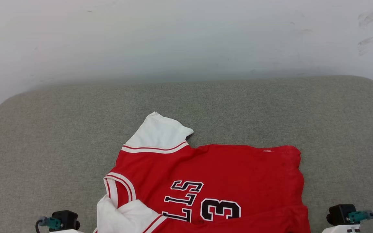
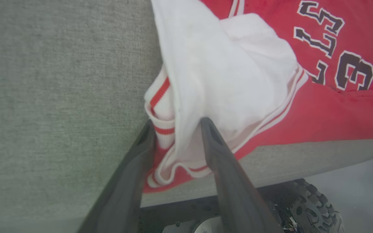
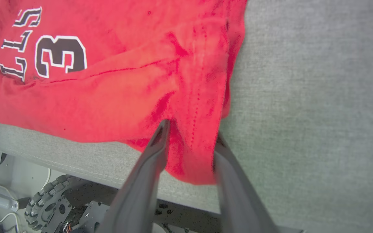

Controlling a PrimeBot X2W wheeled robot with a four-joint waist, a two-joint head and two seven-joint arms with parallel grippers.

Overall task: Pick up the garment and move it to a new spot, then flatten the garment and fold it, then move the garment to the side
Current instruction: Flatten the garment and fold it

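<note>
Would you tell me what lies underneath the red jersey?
The grey cushioned surface lies under the garment, showing around it; the part beneath the cloth is covered, so anything there is hidden.

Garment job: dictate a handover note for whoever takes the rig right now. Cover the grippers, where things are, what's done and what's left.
Left gripper: jaws apart, the white near sleeve lying loose between them.
Right gripper: jaws apart around the red hem corner.
Garment: on the grey cushion, at its near edge, lettering up. The near side looks folded over, and the far sleeve lies flat.
Done: garment placed, first fold seemingly laid.
Left: smooth the bunched near sleeve, finish folding, move it aside.
</note>
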